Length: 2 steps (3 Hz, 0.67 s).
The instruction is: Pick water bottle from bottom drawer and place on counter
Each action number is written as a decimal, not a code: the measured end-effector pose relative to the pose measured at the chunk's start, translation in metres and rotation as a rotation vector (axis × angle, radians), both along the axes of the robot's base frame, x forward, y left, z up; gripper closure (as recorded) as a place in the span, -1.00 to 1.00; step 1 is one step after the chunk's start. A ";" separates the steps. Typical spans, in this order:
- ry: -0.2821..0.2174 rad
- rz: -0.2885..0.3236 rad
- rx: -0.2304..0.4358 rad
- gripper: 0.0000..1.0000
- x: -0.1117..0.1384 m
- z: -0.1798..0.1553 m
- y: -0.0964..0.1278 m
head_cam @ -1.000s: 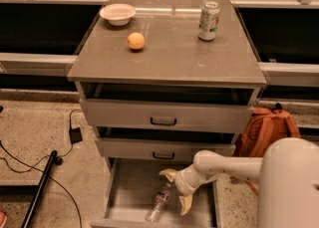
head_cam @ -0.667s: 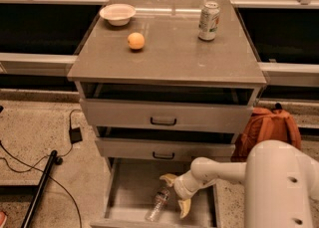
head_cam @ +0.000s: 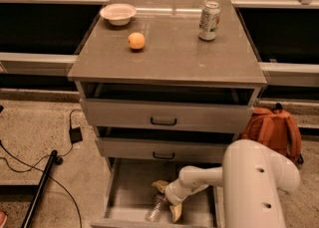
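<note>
Gripper (head_cam: 168, 200) is down inside the bottom drawer (head_cam: 130, 182), which is pulled out w/ its plain grey floor showing. Its two yellowish fingers (head_cam: 160, 186) are spread wide, clamping nothing. One tip points toward the drawer's back, the other toward its front edge. Water bottle (head_cam: 155, 208) lies on its side on the drawer floor, just left of the wrist, approx. between the two tips. Can't tell whether either finger touches it. Bottle is clear, so its outline is hard to make out vs. the grey; cap end not readable. White arm (head_cam: 209, 176) comes in from the right & the big white robot body (head_cam: 256, 187) is just right of the drawer's right side. Drawer front is cut off by the bottom edge of the view. Counter (head_cam: 169, 62) carries a soda can (head_cam: 210, 21) back right, an orange (head_cam: 136, 41) & a pale bowl (head_cam: 118, 14) back left. Backpack (head_cam: 273, 128), rust-coloured, sits on the floor right of the cabinet, partly behind the robot.
</note>
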<state>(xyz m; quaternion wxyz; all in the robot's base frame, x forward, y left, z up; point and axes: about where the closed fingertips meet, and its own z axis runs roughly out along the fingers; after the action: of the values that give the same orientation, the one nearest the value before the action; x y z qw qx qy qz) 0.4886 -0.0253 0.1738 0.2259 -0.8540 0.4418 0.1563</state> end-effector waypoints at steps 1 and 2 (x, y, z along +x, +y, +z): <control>-0.003 0.026 -0.015 -0.74 0.001 -0.020 0.018; 0.003 0.044 -0.023 -0.30 0.000 -0.038 0.030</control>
<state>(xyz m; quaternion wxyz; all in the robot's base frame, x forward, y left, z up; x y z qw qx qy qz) 0.4881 0.0046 0.1358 0.2122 -0.8658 0.4251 0.1573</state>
